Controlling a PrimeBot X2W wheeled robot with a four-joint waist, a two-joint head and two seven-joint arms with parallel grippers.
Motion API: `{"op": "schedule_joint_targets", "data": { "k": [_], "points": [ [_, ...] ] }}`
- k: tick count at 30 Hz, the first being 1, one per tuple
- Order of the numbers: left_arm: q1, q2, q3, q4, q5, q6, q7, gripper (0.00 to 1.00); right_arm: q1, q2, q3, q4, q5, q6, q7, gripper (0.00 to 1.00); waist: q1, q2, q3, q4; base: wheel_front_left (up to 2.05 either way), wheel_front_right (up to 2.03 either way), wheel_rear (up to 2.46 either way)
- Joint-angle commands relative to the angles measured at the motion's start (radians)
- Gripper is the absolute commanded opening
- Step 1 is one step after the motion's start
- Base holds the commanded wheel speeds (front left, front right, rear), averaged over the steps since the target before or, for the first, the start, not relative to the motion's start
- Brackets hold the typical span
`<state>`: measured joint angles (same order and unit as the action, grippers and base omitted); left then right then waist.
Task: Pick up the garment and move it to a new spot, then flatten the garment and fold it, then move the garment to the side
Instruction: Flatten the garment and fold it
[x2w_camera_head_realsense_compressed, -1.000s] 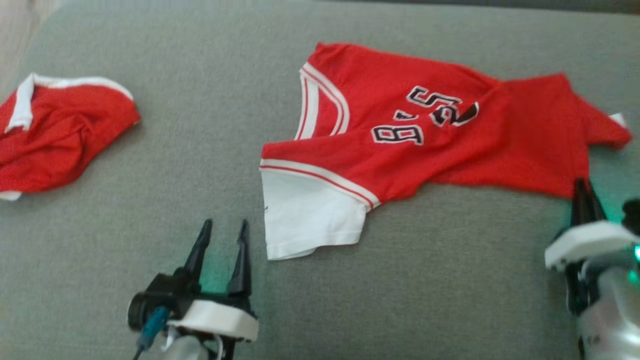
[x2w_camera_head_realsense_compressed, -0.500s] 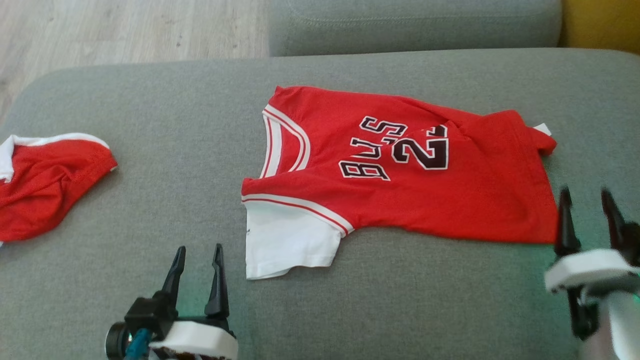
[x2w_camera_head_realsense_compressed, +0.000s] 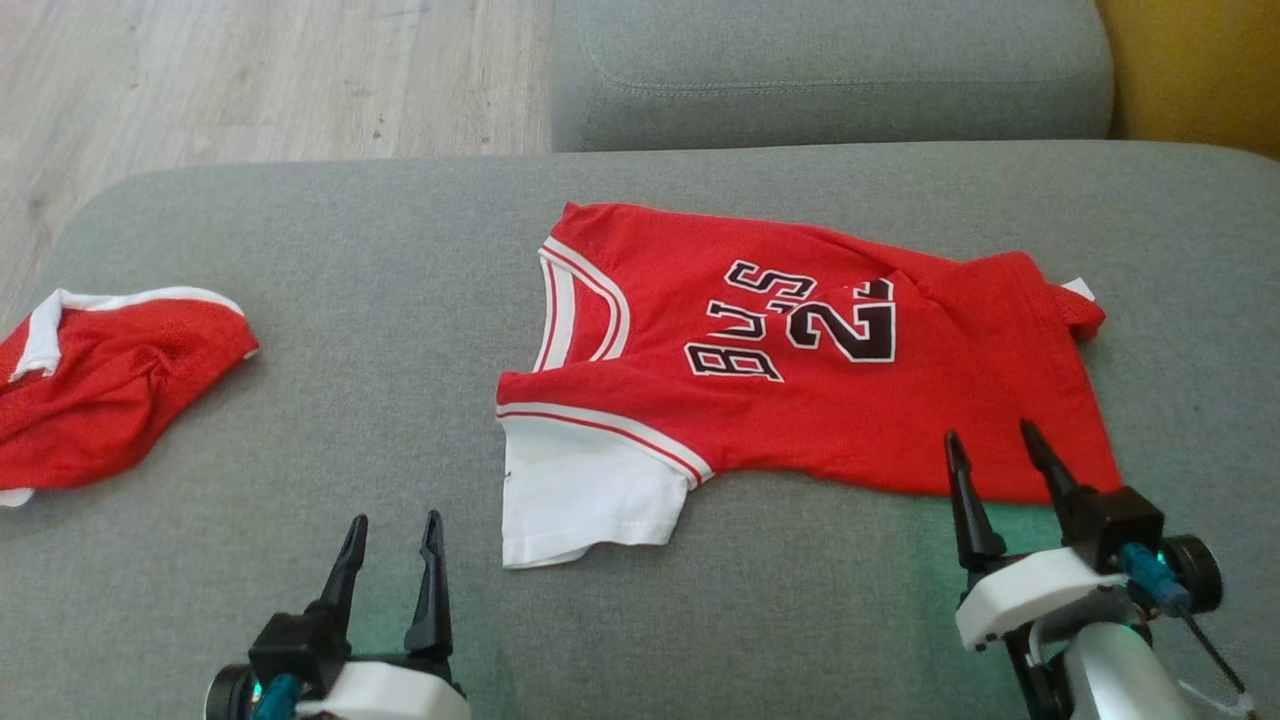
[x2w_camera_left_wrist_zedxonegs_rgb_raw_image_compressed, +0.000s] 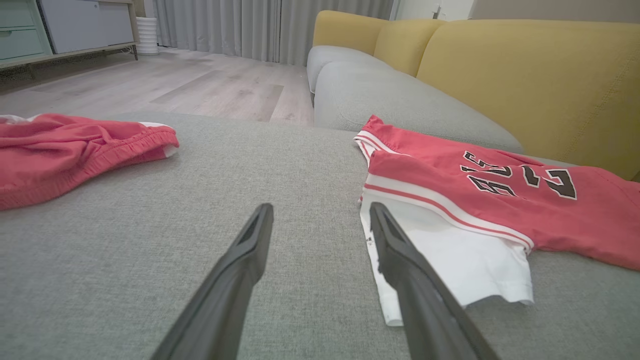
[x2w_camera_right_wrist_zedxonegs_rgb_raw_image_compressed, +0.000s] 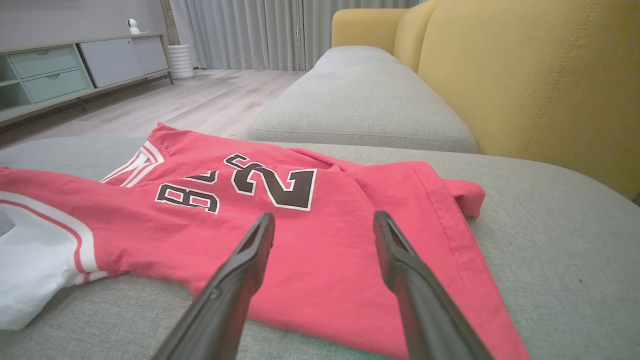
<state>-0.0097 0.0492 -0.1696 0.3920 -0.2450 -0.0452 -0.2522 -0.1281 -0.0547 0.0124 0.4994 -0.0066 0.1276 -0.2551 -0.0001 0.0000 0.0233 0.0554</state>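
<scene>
Left gripper (x2w_camera_head_realsense_compressed: 395, 518), right gripper (x2w_camera_head_realsense_compressed: 988, 432): jaws wide apart, empty. Red jersey (x2w_camera_head_realsense_compressed: 800, 400) rumpled near hem; folding now likely traps creases.

I see the red jersey (x2w_camera_head_realsense_compressed: 800, 400) lying number-up on the grey cushion (x2w_camera_head_realsense_compressed: 400, 300), its white sleeve toward 7 o'clock. My right gripper (x2w_camera_head_realsense_compressed: 988, 431) sits at 4 o'clock, fingers spread, tips at the jersey's near edge. My left gripper (x2w_camera_head_realsense_compressed: 395, 518), also spread, sits at 7 o'clock. Red shorts (x2w_camera_head_realsense_compressed: 110, 400) lie at 9 o'clock.

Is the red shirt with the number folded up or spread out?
Mostly spread out, not folded: the red jersey lies flat on the cushion, white sleeve out, a crease crossing its letters.
</scene>
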Motion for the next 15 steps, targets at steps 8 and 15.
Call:
{"op": "schedule_joint_targets", "data": {
  "k": [8,15],
  "points": [
    [-0.026,0.001,0.005,-0.014,-0.001,-0.02,-0.01,1.0,-0.035,0.001,0.041,-0.009,0.028,0.003,-0.007,1.0,0.0001,0.0,0.007,-0.005,0.0,0.0,0.0],
    [-0.083,0.001,-0.108,0.097,-0.102,-0.067,-0.01,1.0,-0.055,-0.003,0.05,0.0,0.037,0.003,-0.007,1.0,0.0001,0.0,0.059,-0.036,0.0,0.0,0.0]
  ]
}}
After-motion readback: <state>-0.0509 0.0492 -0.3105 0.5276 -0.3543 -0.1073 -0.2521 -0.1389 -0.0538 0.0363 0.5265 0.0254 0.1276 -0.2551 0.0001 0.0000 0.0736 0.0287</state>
